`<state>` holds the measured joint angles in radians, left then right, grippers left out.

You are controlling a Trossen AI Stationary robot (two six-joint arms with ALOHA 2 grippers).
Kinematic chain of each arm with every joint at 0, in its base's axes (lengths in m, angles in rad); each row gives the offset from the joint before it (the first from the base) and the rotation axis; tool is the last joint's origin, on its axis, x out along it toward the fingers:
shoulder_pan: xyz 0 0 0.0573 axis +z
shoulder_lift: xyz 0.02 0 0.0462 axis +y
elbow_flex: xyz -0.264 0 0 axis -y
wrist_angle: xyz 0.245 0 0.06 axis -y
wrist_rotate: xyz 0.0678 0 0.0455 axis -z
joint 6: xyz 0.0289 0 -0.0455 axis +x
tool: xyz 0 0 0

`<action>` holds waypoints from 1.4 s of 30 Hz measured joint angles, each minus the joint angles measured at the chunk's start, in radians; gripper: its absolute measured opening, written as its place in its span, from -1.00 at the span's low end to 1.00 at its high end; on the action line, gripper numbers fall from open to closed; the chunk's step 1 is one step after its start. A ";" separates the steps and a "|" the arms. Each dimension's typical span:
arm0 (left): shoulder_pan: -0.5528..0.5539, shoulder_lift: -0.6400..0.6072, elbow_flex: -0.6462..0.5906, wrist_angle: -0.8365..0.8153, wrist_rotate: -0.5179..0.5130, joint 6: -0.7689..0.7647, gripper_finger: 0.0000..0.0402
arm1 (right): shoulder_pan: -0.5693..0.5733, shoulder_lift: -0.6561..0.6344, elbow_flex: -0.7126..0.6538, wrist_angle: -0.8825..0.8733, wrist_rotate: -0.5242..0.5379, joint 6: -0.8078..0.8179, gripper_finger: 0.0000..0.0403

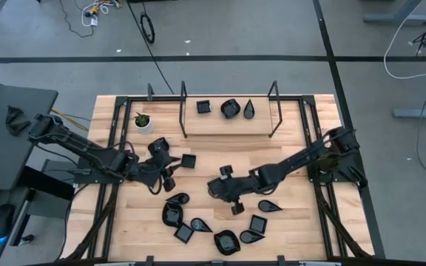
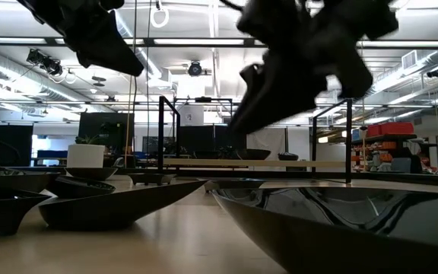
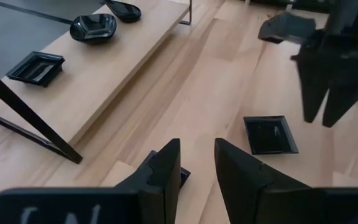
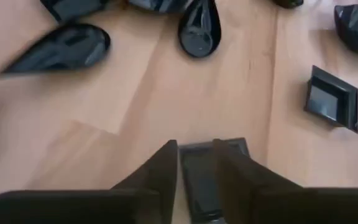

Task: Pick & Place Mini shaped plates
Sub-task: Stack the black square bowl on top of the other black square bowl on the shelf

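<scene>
The mini shaped plates are small glossy black dishes. A square one [image 1: 203, 108], a rounded one [image 1: 231, 109] and a teardrop one [image 1: 249, 109] lie on the wooden shelf [image 1: 228, 122] at the far side. Another square plate [image 1: 188, 160] lies alone mid-table, and several more [image 1: 200, 224] are scattered near the front edge. My right gripper [image 4: 196, 167] is open and hangs low over a square plate [image 4: 199, 180], which shows through the gap between its fingers. I cannot tell whether they touch it. My left gripper [image 3: 197, 167] is open and empty, just short of the lone square plate [image 3: 270, 135].
A small white pot with a green plant [image 1: 143, 122] stands at the shelf's left end. The shelf's black metal posts [image 1: 273, 111] rise at the far side. Black frame rails [image 1: 320, 199] run along both table sides. Bare wood lies between the shelf and the front plates.
</scene>
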<state>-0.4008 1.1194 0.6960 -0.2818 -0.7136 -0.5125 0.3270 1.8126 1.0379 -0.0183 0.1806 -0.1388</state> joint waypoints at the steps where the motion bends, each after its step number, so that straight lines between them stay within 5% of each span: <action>1: 0.004 0.000 0.000 0.000 0.000 0.000 -0.47 | -0.002 0.000 -0.027 0.036 0.000 -0.029 -0.43; 18: 0.031 0.000 0.000 0.009 0.000 -0.001 -0.47 | -0.004 0.098 -0.118 0.235 -0.031 -0.231 -0.56; 33: 0.031 0.000 0.000 0.008 0.003 -0.001 -0.47 | -0.006 0.124 -0.118 0.244 0.075 -0.245 -0.80; 42: 0.031 0.000 0.000 0.008 0.003 -0.002 -0.47 | -0.006 0.124 -0.118 0.250 0.166 -0.237 -0.70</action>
<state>-0.3702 1.1194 0.6960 -0.2735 -0.7105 -0.5140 0.3214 1.9366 0.9203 0.2315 0.3469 -0.3759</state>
